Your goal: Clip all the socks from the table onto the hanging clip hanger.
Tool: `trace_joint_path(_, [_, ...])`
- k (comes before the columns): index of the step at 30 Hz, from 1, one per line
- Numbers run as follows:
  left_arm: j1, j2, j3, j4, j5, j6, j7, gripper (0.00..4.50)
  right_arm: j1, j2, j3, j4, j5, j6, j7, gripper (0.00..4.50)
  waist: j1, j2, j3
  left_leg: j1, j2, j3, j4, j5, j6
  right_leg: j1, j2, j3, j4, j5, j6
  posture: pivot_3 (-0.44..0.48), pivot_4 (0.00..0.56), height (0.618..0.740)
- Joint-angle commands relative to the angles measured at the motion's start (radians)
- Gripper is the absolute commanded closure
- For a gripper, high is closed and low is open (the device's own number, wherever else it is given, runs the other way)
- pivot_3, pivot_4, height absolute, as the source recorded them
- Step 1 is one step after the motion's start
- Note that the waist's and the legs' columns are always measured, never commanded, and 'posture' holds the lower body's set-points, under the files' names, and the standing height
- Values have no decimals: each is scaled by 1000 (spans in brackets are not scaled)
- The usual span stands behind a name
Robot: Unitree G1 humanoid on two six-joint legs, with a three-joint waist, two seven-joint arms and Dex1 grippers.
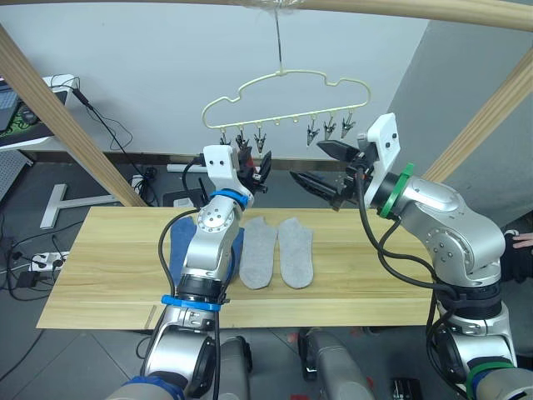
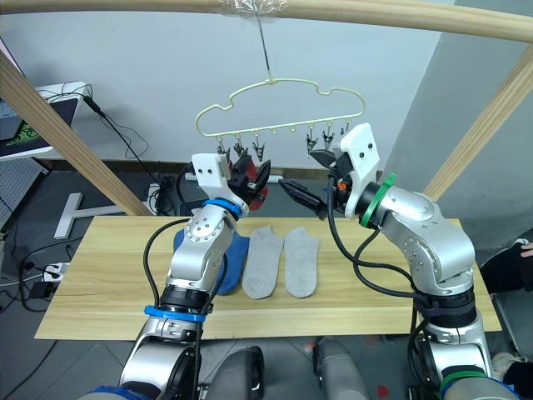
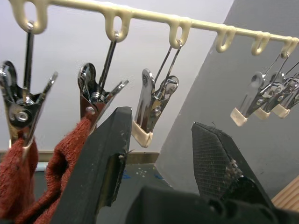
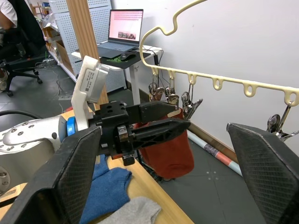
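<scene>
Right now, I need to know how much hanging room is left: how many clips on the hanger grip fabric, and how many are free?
Clips gripping rust-red sock fabric: 2
Free clips: 4
Total on the clip hanger: 6 clips

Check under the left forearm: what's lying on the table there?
Blue socks lie under the left arm, beside two light grey socks on the table. The arm covers most of the blue, so how many lie there cannot be told.
</scene>
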Motion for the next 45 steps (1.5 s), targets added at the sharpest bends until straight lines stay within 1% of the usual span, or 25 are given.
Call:
trace_joint_path(1, [-43, -16, -2, 17, 19, -43, 16, 2128, -16, -9, -25, -26, 19, -10, -6, 0, 0, 0, 0, 0, 0, 0, 0, 0, 0, 0, 0, 0, 0, 0, 0, -127, 264, 740])
trace_joint_path(9, [-126, -31, 6, 128, 42, -111, 36, 2128, -14, -15, -30, -32, 20, -6, -8, 0, -1, 0, 0, 0, 0, 0, 0, 0, 0, 0, 0, 0, 0, 0, 0, -135, 257, 740])
trace_joint_path(14, [-173, -15, 4, 187, 57, -162, 29, 2128, -14, -15, -33, -38, 24, -2, -12, 0, -3, 0, 0, 0, 0, 0, 0, 0, 0, 0, 0, 0, 0, 0, 0, -143, 249, 740])
trace_joint_path(19, [-167, -19, 1, 190, 60, -167, 27, 2128, -16, -17, -32, -34, 21, -5, -14, 0, -3, 0, 0, 0, 0, 0, 0, 0, 0, 0, 0, 0, 0, 0, 0, -144, 247, 740])
trace_joint_path(27, [-171, -4, -6, 203, 105, -184, 46, 2128, -18, -16, -29, -35, 21, -7, -18, 0, -3, 0, 0, 0, 0, 0, 0, 0, 0, 0, 0, 0, 0, 0, 0, -140, 246, 740])
trace_joint_path(45, [-183, 8, 0, 229, 125, -208, 51, 2128, -21, -14, -28, -27, 19, -11, -17, 0, -3, 0, 0, 0, 0, 1, 0, 0, 0, 0, 0, 0, 0, 0, 0, -137, 249, 740])
